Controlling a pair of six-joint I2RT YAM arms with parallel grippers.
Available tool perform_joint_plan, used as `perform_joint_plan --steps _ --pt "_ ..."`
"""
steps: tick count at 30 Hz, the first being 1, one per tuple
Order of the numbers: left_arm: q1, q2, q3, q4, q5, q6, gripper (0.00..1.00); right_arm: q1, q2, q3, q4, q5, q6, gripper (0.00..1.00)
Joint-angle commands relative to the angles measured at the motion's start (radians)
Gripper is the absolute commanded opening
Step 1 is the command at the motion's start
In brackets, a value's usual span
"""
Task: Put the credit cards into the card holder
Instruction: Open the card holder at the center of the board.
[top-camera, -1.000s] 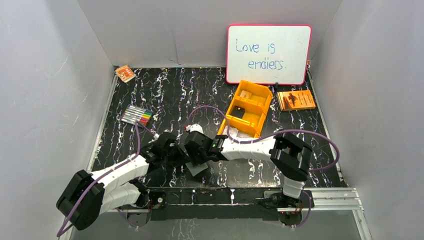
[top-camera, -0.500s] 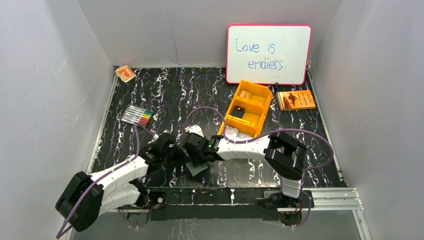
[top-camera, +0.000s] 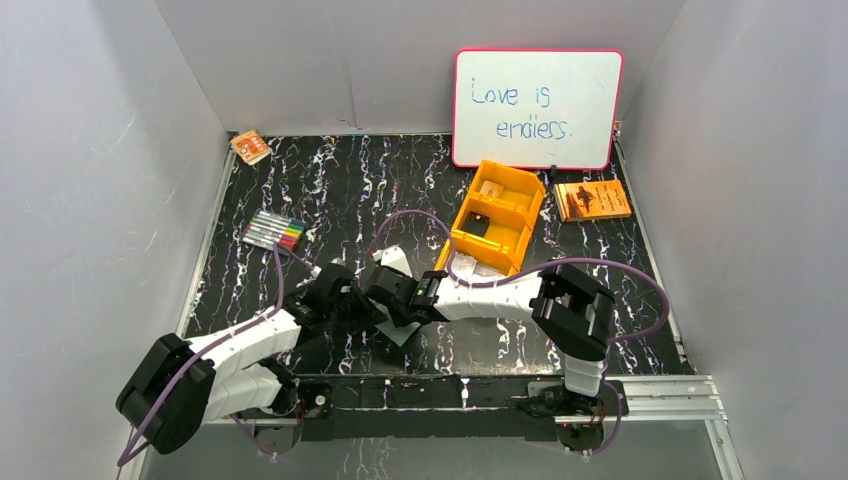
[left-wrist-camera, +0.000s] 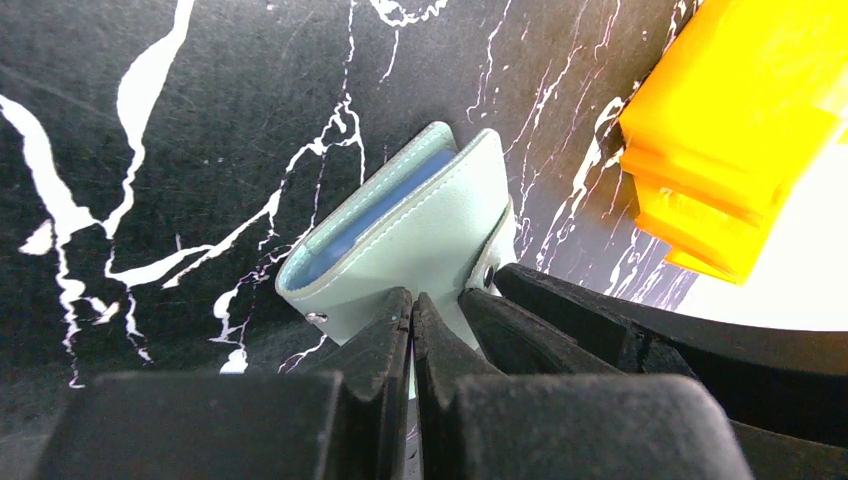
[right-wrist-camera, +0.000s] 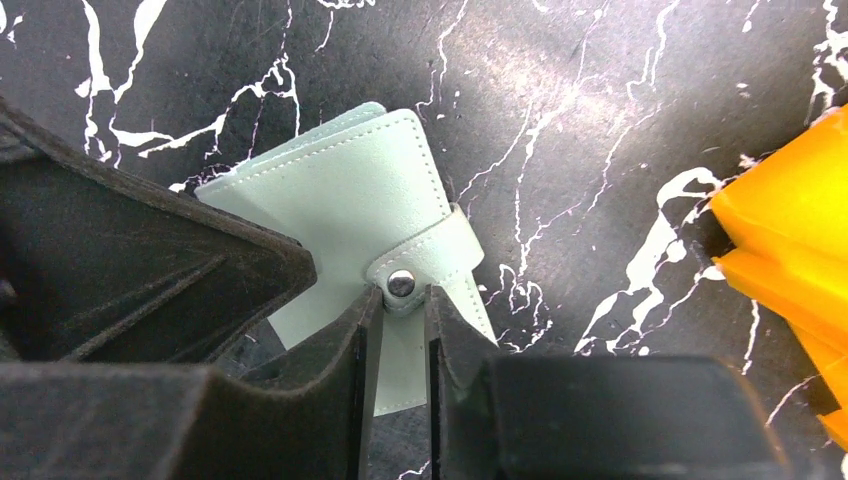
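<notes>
Near the front edge of the black marbled table (top-camera: 350, 190), where the two arms meet just short of the orange compartment tray (top-camera: 528, 212), the sage-green card holder (right-wrist-camera: 340, 200) lies folded. Its strap (right-wrist-camera: 440, 245) is wrapped round the cover and fastened on the snap button (right-wrist-camera: 401, 284). The left gripper (left-wrist-camera: 412, 300) has its fingers pressed together at the holder's near edge, and a pale sliver between them suggests they pinch the rim of the cover. The right gripper (right-wrist-camera: 401, 296) reaches in from the other side. Its fingers stand narrowly apart with the strap's loose tab between them, each inner face against an edge of it, so it looks clamped on that tab just below the snap. From the left wrist a grey-blue lining (left-wrist-camera: 370, 215) shows in the slit between the covers, but no card edge can be made out there. No credit cards lie loose on the table in any view; pale things sit in the tray's compartments, too small to name. I judge the task early: the holder is closed and the step in hand is likely popping the snap. Opening it, fetching the cards and sliding them in would all remain, unless the cards are already inside, which the closed covers hide.
</notes>
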Motion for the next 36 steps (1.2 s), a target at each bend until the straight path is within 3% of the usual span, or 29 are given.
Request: perform_joint_plan --steps 1,11,36 --pt "-0.002 0.041 -0.021 -0.100 0.004 0.034 0.00 -0.006 -0.046 0.003 -0.032 0.095 -0.008 0.26" --pt "-0.002 0.050 -0.027 -0.090 0.011 0.035 0.00 -0.006 -0.048 0.004 -0.026 0.087 -0.011 0.00" --pt "-0.001 0.084 -0.041 -0.082 0.001 0.061 0.00 -0.026 -0.131 -0.012 -0.053 0.126 0.039 0.00"
